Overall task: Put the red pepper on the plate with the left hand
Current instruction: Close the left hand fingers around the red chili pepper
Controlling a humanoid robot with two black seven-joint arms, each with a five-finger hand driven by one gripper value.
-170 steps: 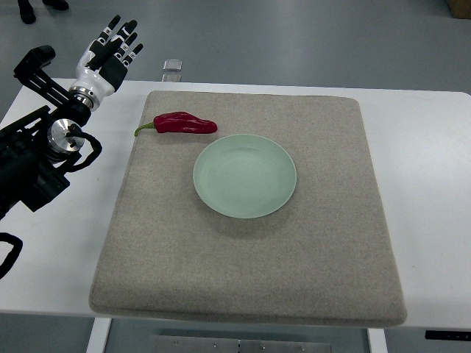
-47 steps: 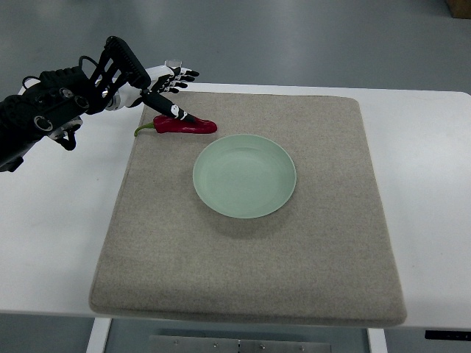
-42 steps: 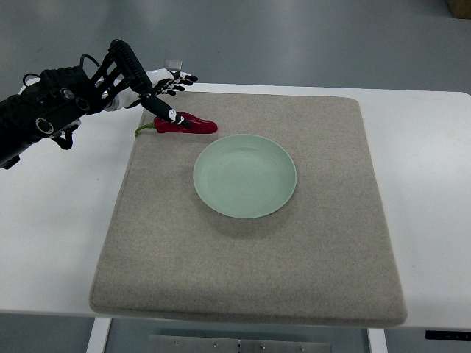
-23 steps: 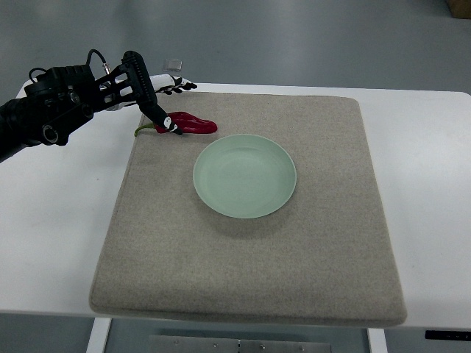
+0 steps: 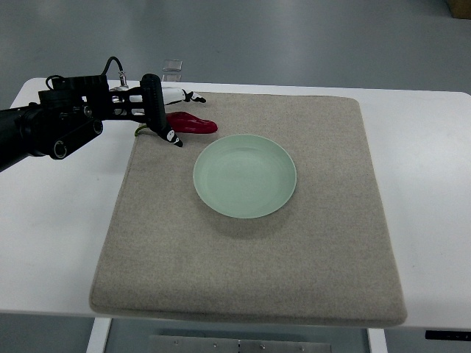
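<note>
The red pepper [image 5: 196,125] lies on the grey mat, just beyond the upper-left rim of the pale green plate [image 5: 244,175]. My left hand [image 5: 181,118] reaches in from the left and is lowered over the pepper's stem end. Its thumb [image 5: 173,137] is on the near side and its other fingers [image 5: 193,96] are on the far side. The fingers are spread around the pepper and have not closed on it. The stem end is partly hidden by the hand. The pepper rests on the mat. The plate is empty. The right arm is out of view.
The grey felt mat [image 5: 250,265] covers most of the white table [image 5: 51,220]. A small clear object [image 5: 171,69] sits at the table's far edge, behind the hand.
My left hand swung from the far left of the table over to the pepper and dropped lower, with the arm flattening. The thumb slid to the pepper's near side. The pepper and plate have not moved.
</note>
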